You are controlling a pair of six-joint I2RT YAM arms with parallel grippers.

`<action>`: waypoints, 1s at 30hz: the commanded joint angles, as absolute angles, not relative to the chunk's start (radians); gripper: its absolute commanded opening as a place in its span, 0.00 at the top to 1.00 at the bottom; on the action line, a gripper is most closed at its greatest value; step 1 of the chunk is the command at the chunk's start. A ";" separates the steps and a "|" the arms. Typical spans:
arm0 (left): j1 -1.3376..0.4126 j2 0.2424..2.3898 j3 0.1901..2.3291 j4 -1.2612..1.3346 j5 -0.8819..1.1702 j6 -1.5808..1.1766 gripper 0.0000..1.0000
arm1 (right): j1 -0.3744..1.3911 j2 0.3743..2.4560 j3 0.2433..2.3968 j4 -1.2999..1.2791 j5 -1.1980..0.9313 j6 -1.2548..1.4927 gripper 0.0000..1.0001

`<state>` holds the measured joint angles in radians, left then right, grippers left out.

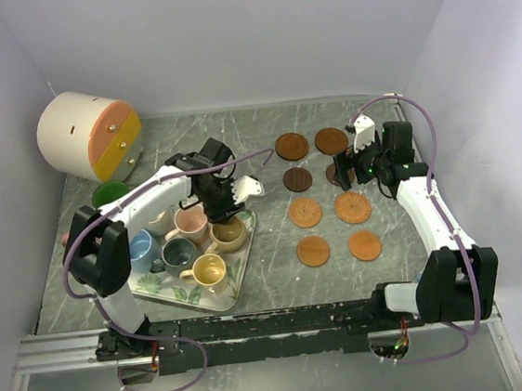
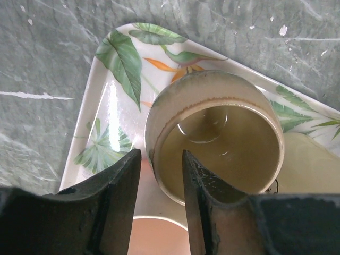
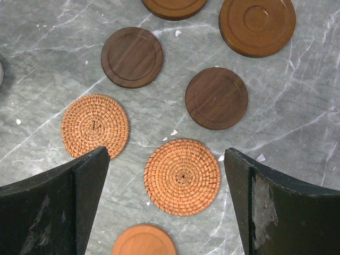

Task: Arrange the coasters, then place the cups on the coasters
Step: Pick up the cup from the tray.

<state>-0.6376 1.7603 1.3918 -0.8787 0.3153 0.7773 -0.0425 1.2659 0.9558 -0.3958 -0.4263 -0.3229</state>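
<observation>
Now, the tan-brown glazed ceramic cup sits at the far right corner of the rectangular leaf-print tray. The left claw straddles its far wall, with one finger outside and the other dipped into the bowl. The claw is about half spread, and a sliver of gap shows on either side of the wall, so as far as I can see it has hold of nothing yet.

To do this pick well, I would shut squarely on the wall, far enough below the lip that the slick glaze cannot slide out. I would then lift straight up before swinging right, because the pink ceramic cup stands just beside it and would be easy to clip.

The cup itself is upright and empty. It is glossy olive-brown inside, with a darker band under a pale rim; its handle is hidden in the wrist view. A dark grey cup and a pale yellow cup share the tray, which lies on the left half of the grey marbled desk.

On the right half, the round coasters — dark wood, woven rattan, smooth orange — already lie in two columns, all bare. The right claw hovers over them, spread wide and empty.
</observation>
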 commanded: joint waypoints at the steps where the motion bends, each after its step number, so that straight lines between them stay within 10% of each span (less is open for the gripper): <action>1: -0.636 1.752 1.369 -0.840 0.279 0.733 0.54 | -0.037 1.261 0.984 -0.402 -0.422 -0.329 0.09; 30: -0.637 1.846 1.597 -0.885 0.353 0.709 0.93 | -0.034 1.250 0.989 -0.365 -0.572 -0.239 0.10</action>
